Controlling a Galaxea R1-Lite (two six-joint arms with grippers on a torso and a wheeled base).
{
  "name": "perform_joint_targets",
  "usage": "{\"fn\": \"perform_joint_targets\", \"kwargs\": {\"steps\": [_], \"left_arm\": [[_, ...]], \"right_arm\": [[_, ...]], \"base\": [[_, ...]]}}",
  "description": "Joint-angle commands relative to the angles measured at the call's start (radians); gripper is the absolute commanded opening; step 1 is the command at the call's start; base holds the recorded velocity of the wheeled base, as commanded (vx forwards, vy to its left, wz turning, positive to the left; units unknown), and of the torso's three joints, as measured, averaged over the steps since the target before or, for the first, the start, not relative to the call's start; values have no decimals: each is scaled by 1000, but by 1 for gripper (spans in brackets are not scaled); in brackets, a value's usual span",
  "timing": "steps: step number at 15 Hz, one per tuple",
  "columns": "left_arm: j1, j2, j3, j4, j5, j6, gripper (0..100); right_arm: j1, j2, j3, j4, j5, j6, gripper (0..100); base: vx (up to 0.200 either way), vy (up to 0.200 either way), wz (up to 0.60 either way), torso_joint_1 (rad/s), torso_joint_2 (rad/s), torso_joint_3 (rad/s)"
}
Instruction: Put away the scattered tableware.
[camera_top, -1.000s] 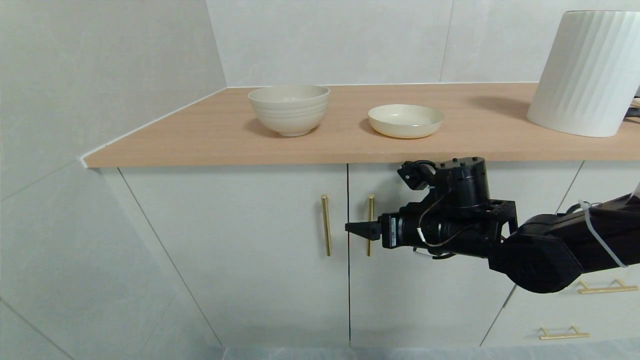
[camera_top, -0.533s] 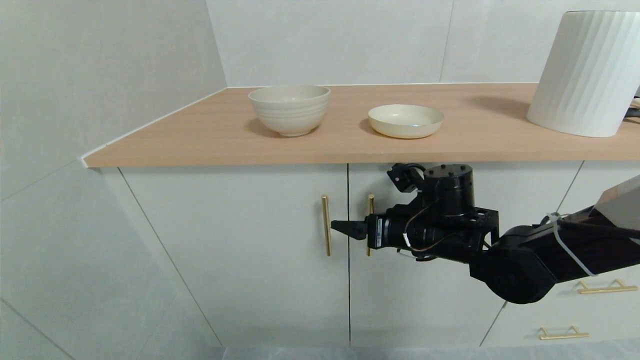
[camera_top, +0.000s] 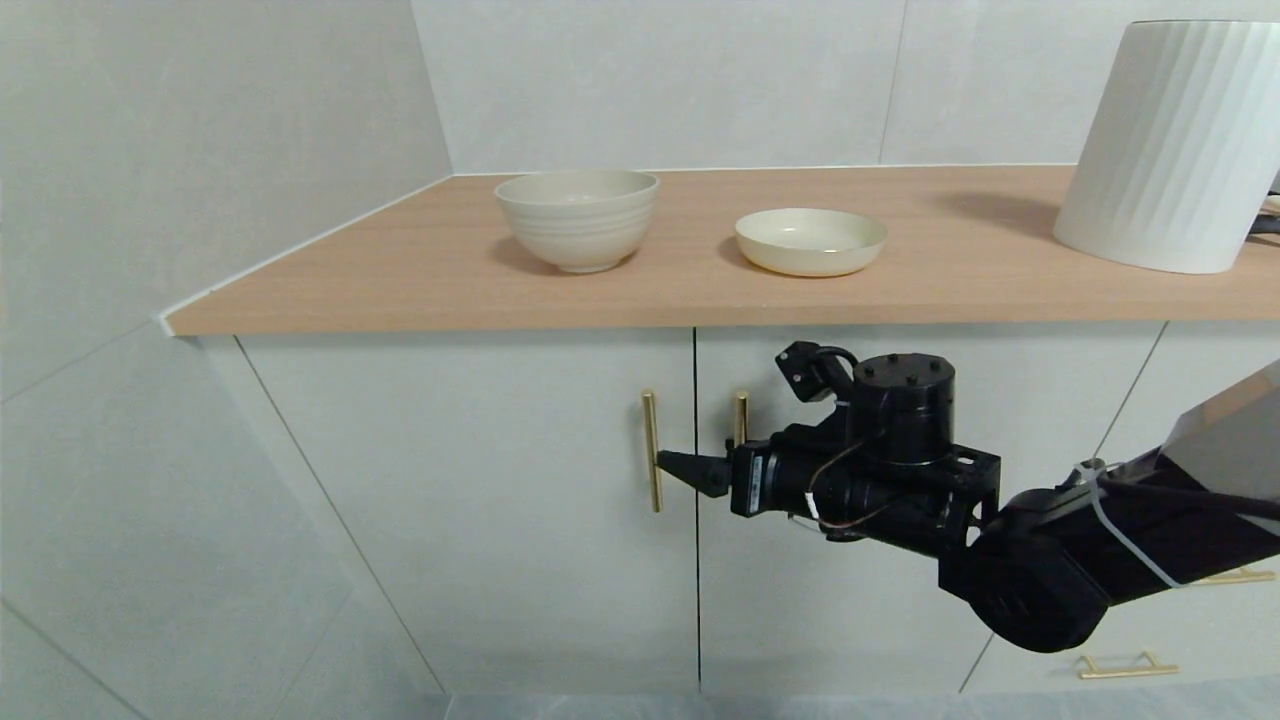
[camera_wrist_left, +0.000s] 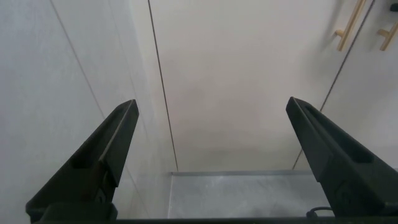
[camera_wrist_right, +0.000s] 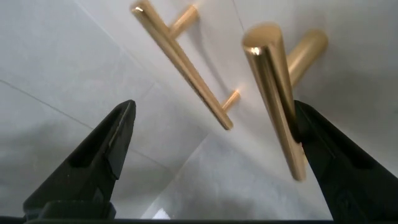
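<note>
A deep cream bowl (camera_top: 578, 218) and a shallow cream dish (camera_top: 811, 240) stand apart on the wooden counter (camera_top: 400, 280). Below the counter edge, my right gripper (camera_top: 685, 470) is level with the two upright gold handles of the cabinet doors. Its tips are next to the left door's handle (camera_top: 651, 450) and past the right door's handle (camera_top: 740, 415). In the right wrist view the right gripper (camera_wrist_right: 211, 162) is open, with the nearer handle (camera_wrist_right: 273, 93) close to one finger (camera_wrist_right: 336, 168). My left gripper (camera_wrist_left: 211, 162) is open and holds nothing, low before the cabinet.
A tall white ribbed container (camera_top: 1170, 140) stands on the counter at the far right. Gold drawer handles (camera_top: 1125, 665) sit at the lower right. A tiled wall (camera_top: 200, 150) closes the left side. The floor (camera_wrist_left: 236, 199) lies under the left gripper.
My right arm has moved left and slightly down, carrying its tips farther past the right door's handle toward the left door's handle. Bowl and dish have not moved.
</note>
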Motion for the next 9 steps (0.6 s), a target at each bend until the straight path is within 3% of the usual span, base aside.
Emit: {"fn": "perform_joint_targets", "kwargs": {"steps": [1,9], "left_arm": [[0,0,0,0,0,0,100],[0,0,0,0,0,0,100]], "right_arm": [[19,-10,47,-49,8,-1,100],[63,-62,122,-70,9,-4,100]], "base": [[0,0,0,0,0,0],[0,0,0,0,0,0]]}}
